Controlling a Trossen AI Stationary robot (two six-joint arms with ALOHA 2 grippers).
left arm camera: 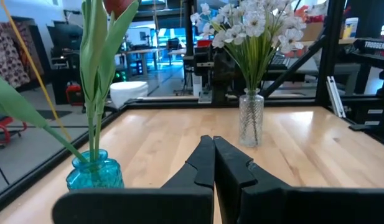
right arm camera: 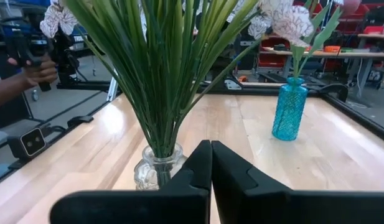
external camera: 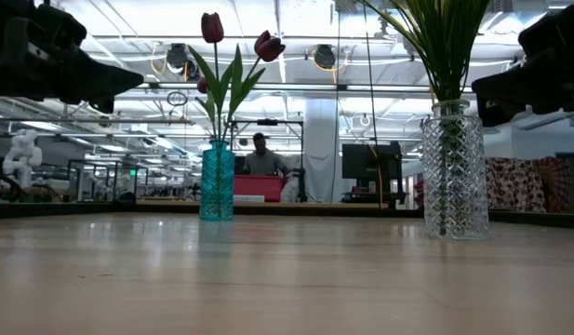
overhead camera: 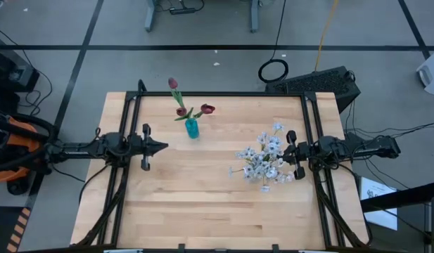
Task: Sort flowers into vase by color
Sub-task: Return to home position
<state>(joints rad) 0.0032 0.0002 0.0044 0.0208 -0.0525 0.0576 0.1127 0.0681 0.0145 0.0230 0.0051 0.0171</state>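
Observation:
Three dark red tulip-like flowers (overhead camera: 180,105) stand with their stems in a small blue glass vase (overhead camera: 192,128) on the table's far left part. Several white blossom sprays (overhead camera: 264,157) stand in a clear cut-glass vase (external camera: 454,172) at the right. My left gripper (overhead camera: 164,147) hovers shut at the table's left side, pointing level toward the right, a little nearer than the blue vase (left arm camera: 95,174). At the table's right side my right gripper (right arm camera: 211,149) hovers shut, level, right behind the clear vase (right arm camera: 158,168). Neither touches anything.
Black frame rails (overhead camera: 311,119) run along the table's left, right and far edges. The bare wooden tabletop (overhead camera: 202,197) spreads between and in front of the two vases. A person (external camera: 260,154) sits in the room beyond the far edge; a hand with a device (right arm camera: 36,70) shows off the table.

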